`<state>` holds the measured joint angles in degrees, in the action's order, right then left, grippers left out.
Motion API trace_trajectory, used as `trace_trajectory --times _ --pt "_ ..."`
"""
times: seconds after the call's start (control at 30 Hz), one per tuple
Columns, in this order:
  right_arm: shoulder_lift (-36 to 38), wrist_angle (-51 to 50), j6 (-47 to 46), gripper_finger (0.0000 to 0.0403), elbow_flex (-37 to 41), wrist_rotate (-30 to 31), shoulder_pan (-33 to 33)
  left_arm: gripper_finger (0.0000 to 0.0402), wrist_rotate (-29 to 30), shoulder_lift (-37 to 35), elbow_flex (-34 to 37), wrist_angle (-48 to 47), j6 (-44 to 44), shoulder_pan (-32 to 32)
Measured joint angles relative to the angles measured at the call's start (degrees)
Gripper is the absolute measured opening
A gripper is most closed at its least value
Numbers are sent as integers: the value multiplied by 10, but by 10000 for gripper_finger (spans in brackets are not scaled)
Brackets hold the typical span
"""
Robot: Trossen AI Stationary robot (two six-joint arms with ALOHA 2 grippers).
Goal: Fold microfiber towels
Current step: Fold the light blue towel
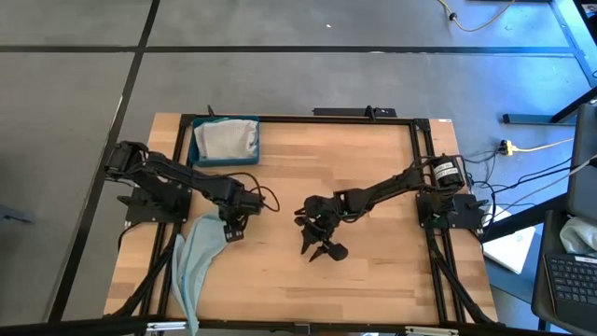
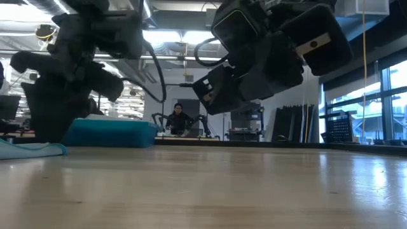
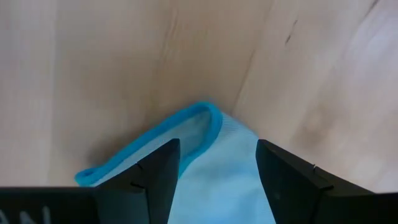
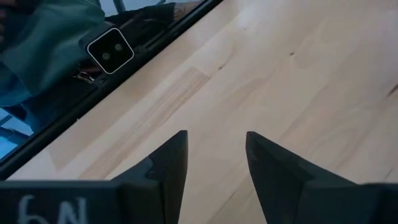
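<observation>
Pale blue towel limp at near-left of table, trailing over near edge; one corner under left gripper. Tray at far left, grey towel inside. Centre and right of table bare wood. Left gripper just over towel corner, fingers apart, nothing held. Right gripper mid-table, above bare wood, fingers apart, empty.

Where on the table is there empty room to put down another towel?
The far middle, between the blue tray and the right arm, is bare wood. So is the near right corner, past the right hand. It is crowded on the left, where the left hand hangs open over the pale blue towel.
</observation>
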<state>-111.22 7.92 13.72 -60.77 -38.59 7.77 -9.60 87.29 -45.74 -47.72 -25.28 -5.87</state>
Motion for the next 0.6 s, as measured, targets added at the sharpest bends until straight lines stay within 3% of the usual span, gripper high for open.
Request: trace_trajectory --times 0.17,0.4,0.6 --pt "0 -5 -1 160 0 0 0 204 -20 0 14 14 0 0" --pt "0 -4 -1 159 8 0 0 200 8 0 20 44 0 -3" --pt "0 1 -1 159 13 0 0 138 -14 0 11 55 6 -17"
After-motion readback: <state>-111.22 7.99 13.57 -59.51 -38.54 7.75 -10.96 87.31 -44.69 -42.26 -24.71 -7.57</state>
